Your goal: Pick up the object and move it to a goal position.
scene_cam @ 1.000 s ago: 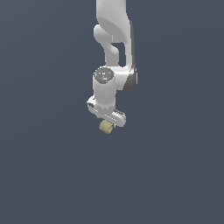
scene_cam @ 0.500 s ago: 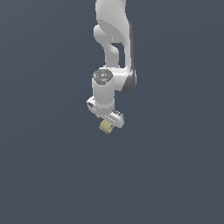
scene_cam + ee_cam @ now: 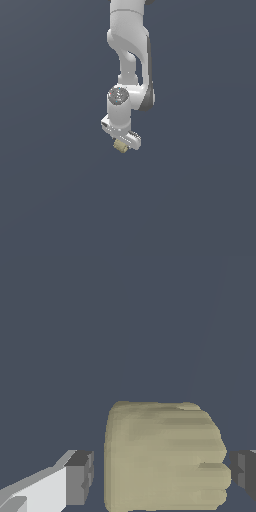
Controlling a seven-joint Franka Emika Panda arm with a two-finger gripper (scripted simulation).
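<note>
Exterior view first: the white Franka arm [image 3: 129,55] is hanging down from the upper edge of the picture, its links folding at an elbow-like joint and then dropping almost straight down to the wrist. The wrist is carrying a round grey cap facing the camera, and below it the end effector [image 3: 121,145] is pointing downward, its flat white body sitting slightly skewed, with the exterior view's right end lower than the left. Nothing but plain dark grey-blue is showing around the arm, so no surface can be told apart beneath it.

The object [image 3: 119,146], a small tan stubby cylinder, is sitting directly under the end effector body, not touching it, a little toward the exterior view's left of the body's lower edge. It is narrower than the white body above it.

Wrist view is showing the object [image 3: 162,456] large and close, between two dark grey fingertip pads [image 3: 81,476]. One pad is standing just beside one flank with a thin dark gap visible; the other pad is meeting the opposite flank. The end effector [image 3: 162,473] is therefore spread only about as wide as the object, and is not gripping it yet. Faint bands are running across the tan side from pad to pad. How its long axis lies cannot be told for certain.
</note>
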